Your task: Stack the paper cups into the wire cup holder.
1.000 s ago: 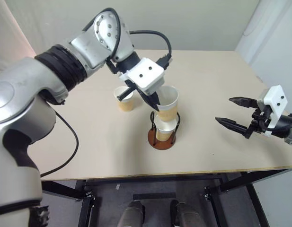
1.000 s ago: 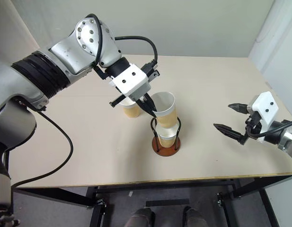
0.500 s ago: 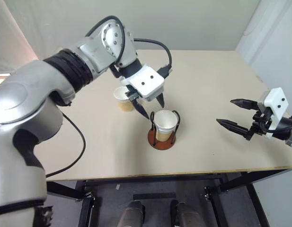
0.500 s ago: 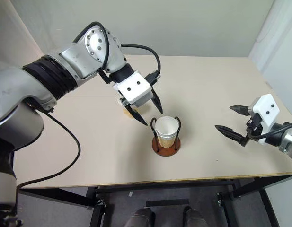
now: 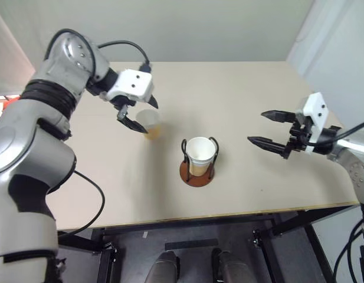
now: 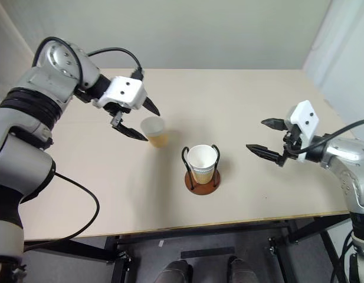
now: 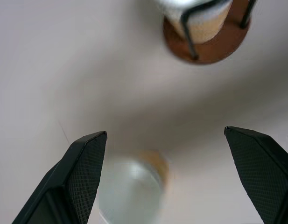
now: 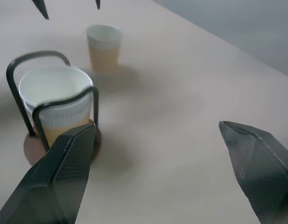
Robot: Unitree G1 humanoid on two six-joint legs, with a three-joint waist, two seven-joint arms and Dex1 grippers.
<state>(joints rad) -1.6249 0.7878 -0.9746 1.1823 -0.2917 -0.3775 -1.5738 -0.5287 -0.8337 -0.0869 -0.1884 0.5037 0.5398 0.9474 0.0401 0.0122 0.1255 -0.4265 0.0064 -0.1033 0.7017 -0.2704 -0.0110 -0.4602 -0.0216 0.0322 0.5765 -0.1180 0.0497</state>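
Altogether, two spots on the table [image 6: 240, 112] carry paper cups. One wire cup holder [image 6: 202, 171] stands near the table's middle, toward the front edge, on its reddish-brown disc base with two black wire loops rising beside the white cup rim. The cup in the holder [image 6: 202, 160] sits upright; its wall shows a step below the rim, as of cups nested, though how many are stacked inside cannot be told for sure. One more paper cup [image 6: 154, 131] stands alone and upright on the table, behind and to the left of the holder, well clear of it.

Two grippers are over the table. The left gripper [image 6: 135, 119] hangs just above and left of the lone cup, its two black fingers spread wide on either side of it, gripping nothing. The right gripper [image 6: 266, 137] hovers to the right of the holder, apart from it, pointing toward it, fingers likewise spread wide and empty.
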